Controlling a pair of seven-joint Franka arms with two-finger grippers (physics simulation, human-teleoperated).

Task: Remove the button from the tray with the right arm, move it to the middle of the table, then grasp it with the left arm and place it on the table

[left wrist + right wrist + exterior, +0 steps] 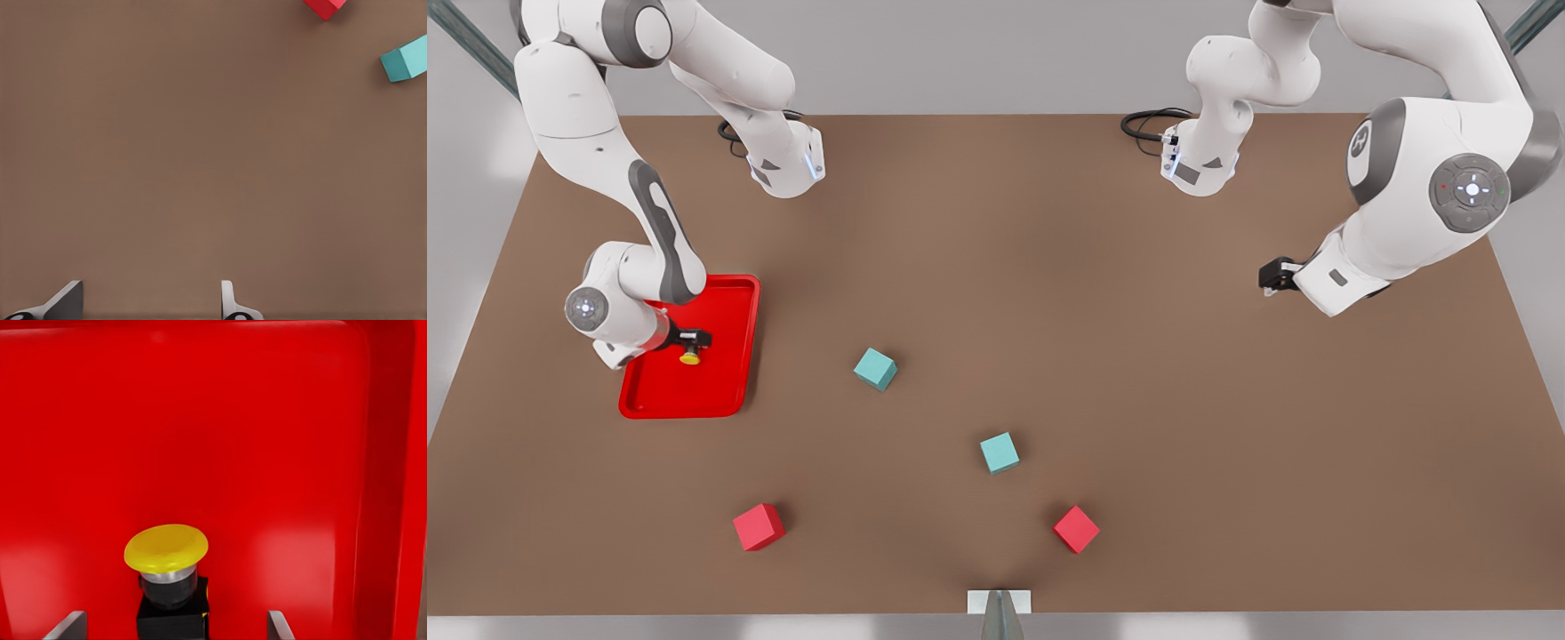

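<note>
Your right gripper (694,339) hangs over the tray (729,391) at the front view's left. Its fingers (67,625) stand well apart, and the button (168,577) sits in the gap between them. From the right wrist view the button lies about midway between the fingers, and neither finger touches it. You hold nothing there.

The button (690,358) is inside the tray, on its floor, roughly at mid-length. In the right wrist view its long axis runs from the black base, close to the gripper, out to the yellow cap, which points away from the gripper along the tray floor towards a rounded corner of the rim (383,453). The cap looks slightly tilted. In the front view you see the yellow cap just below the black fingertips.

Your left gripper (1272,276) waits at the front view's right, well away from the tray, over bare table (1049,267). Its fingers (63,301) are wide apart with nothing between them. Ahead of it in the left wrist view lie a red cube (325,7) and a teal cube (407,60).

Across the near half of the table you have two teal cubes (875,368) (1000,452) and two red cubes (759,526) (1076,529), all apart from one another and from the tray.
</note>
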